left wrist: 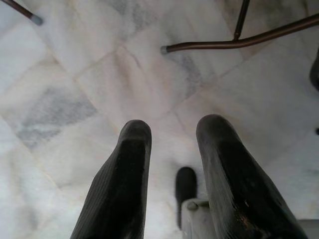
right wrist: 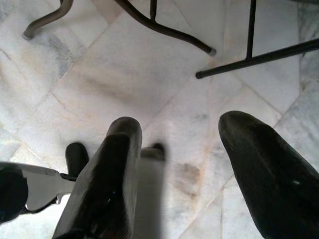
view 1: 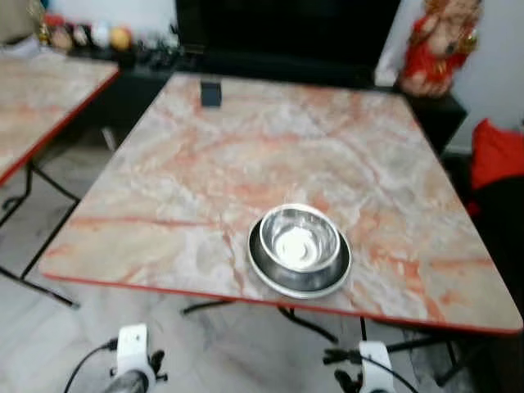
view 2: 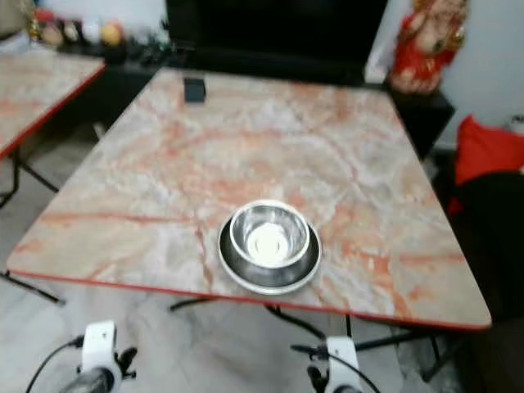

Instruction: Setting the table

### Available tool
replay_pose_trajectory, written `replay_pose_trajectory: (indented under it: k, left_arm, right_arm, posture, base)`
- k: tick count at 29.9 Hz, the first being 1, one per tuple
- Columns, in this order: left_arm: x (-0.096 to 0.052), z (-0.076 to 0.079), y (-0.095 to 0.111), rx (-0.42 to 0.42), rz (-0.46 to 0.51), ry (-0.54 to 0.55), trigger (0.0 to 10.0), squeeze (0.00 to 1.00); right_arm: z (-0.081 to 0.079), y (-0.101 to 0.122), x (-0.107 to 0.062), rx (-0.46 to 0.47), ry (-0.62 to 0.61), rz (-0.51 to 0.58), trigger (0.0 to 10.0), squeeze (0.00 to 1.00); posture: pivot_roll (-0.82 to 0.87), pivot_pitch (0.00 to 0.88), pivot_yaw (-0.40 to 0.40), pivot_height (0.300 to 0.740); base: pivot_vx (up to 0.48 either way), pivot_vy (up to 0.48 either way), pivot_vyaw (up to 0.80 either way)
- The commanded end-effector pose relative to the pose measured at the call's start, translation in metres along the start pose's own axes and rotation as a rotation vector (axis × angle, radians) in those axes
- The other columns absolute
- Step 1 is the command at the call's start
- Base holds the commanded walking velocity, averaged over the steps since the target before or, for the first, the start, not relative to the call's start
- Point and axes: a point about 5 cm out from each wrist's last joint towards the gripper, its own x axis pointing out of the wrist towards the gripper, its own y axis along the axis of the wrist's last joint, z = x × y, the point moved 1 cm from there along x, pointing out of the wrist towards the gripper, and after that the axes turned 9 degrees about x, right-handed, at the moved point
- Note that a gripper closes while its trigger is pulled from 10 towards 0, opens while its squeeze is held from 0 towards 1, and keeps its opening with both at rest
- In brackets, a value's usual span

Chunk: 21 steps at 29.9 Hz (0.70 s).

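Observation:
A steel bowl (view 1: 298,238) sits inside a steel plate (view 1: 277,277) near the front edge of the marble-patterned table (view 1: 196,164). Both arms hang low in front of the table, below its edge, with only their wrists at the bottom of the head views. My left gripper (left wrist: 172,142) points down at the floor, fingers apart, nothing between them. My right gripper (right wrist: 182,134) also points at the floor, open and empty.
A small dark block (view 1: 210,93) lies at the table's far left. A second marble table (view 1: 41,98) stands to the left. A red figurine (view 1: 438,41) and a dark screen (view 1: 286,29) are behind; red cloth (view 1: 498,151) lies right. Table legs (right wrist: 249,55) cross the marble floor.

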Motion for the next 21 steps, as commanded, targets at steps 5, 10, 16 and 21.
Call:
replay_pose_trajectory:
  k: [5,10,16,21]
  left_arm:
    - [-0.0002,0.006,-0.0036,-0.021,-0.019,-0.007,10.0,0.0]
    - [-0.0001,0.0053,-0.0031,-0.022,-0.019,-0.006,10.0,0.0]
    - [0.0,0.0059,-0.0028,-0.023,-0.018,-0.007,10.0,0.0]
    - [0.0001,0.0059,-0.0026,-0.024,-0.017,-0.006,10.0,0.0]
  right_arm:
    - [0.0063,0.0013,-0.0011,-0.005,-0.014,0.004,10.0,0.0]
    - [0.0062,0.0013,-0.0011,-0.007,-0.013,0.003,10.0,0.0]
    - [0.0066,0.0008,-0.0012,-0.006,-0.014,0.002,10.0,0.0]
    - [0.0066,0.0007,-0.0012,-0.012,-0.015,0.002,10.0,0.0]
  posture:
    - [0.02,0.0,-0.046,0.74]
    - [0.02,0.0,-0.046,0.74]
    - [0.02,0.0,-0.047,0.74]
    - [0.02,0.0,-0.049,0.74]
  base:
    - [0.0,0.342,0.0]
    - [0.0,0.34,0.0]
    - [0.0,0.341,0.0]
    - [0.0,0.354,0.0]
